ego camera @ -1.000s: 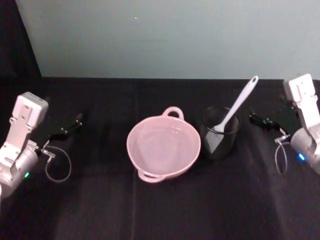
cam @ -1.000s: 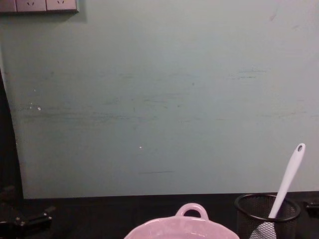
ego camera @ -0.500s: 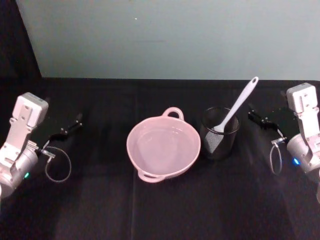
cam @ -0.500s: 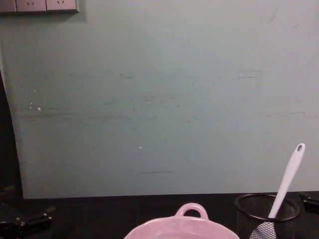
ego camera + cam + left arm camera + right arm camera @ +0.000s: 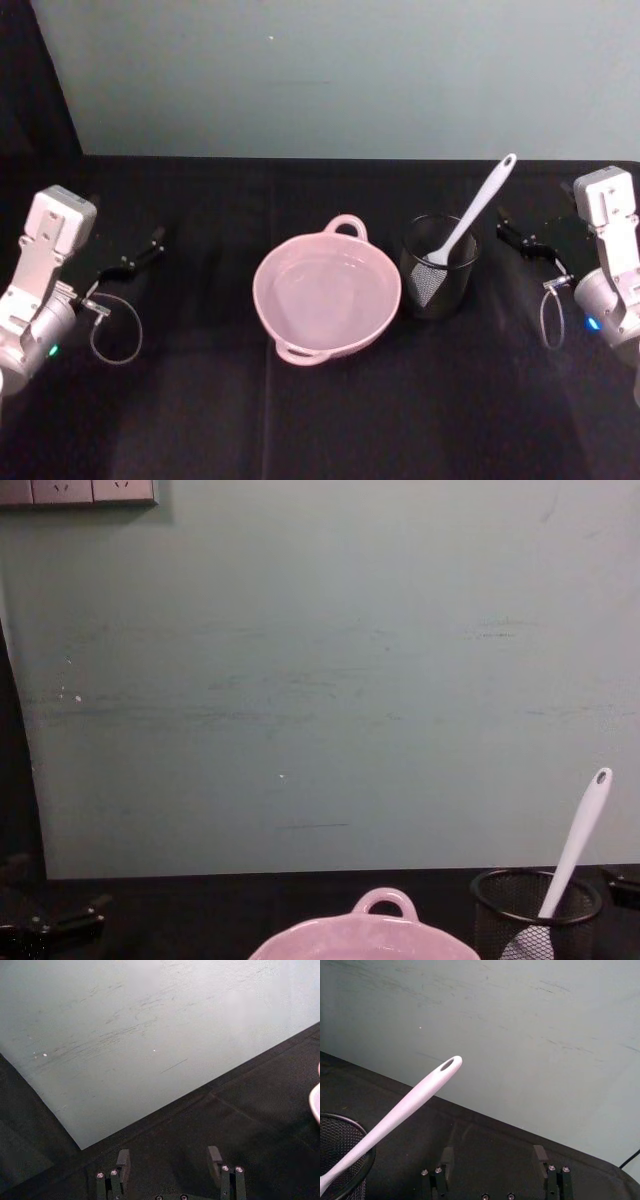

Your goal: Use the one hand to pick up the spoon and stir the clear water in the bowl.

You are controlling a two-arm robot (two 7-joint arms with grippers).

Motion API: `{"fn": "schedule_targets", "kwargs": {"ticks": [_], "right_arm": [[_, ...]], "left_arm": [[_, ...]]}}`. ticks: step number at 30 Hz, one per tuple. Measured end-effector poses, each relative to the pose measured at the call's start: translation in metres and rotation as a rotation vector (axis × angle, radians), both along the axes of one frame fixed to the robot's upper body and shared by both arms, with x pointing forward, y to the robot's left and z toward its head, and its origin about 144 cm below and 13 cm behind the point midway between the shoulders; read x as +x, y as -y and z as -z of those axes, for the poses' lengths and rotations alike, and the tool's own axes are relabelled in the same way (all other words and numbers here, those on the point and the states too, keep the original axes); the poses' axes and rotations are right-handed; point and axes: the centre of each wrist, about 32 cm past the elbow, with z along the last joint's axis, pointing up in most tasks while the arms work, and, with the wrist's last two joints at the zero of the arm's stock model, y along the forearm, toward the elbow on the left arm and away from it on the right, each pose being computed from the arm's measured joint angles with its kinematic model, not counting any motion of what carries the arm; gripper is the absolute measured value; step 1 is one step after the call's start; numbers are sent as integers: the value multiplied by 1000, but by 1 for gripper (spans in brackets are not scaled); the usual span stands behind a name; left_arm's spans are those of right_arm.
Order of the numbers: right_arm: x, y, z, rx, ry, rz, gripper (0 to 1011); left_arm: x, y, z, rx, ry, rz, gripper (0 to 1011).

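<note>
The white spoon [image 5: 472,215] stands tilted in a black wire-mesh cup [image 5: 438,267], blade down, its handle end leaning up and to the right [image 5: 579,840] [image 5: 404,1104]. Left of the cup sits the pale pink bowl [image 5: 327,292] with clear water [image 5: 325,288] inside; its loop handle shows in the chest view [image 5: 385,905]. My right gripper [image 5: 512,236] hovers open just right of the spoon's handle, fingers [image 5: 446,1160] spread. My left gripper [image 5: 140,255] rests open at the far left, well away from the bowl, with nothing between its fingers [image 5: 123,1162].
Black cloth covers the table [image 5: 320,420]. A pale green wall [image 5: 320,680] rises behind it, with sockets [image 5: 80,490] at its upper left. Grey cable loops hang by each arm [image 5: 117,330] [image 5: 552,315].
My right arm has turned its gripper slightly and raised it a little. The left arm, bowl, cup and spoon have stayed put.
</note>
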Motion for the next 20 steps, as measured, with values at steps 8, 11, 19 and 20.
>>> {"fn": "schedule_targets", "kwargs": {"ticks": [8,11,19,20], "right_arm": [[0,0,0,0,-2,-1,1003],[0,0,0,1,-2,-1,1002],[0,0,0,0,-3,-1,1003],[0,0,0,0,-3,-1,1002]], "left_arm": [[0,0,0,0,0,0,1011],[0,0,0,0,0,0,1011],[0,0,0,0,0,0,1011],[0,0,0,0,0,0,1011]]}}
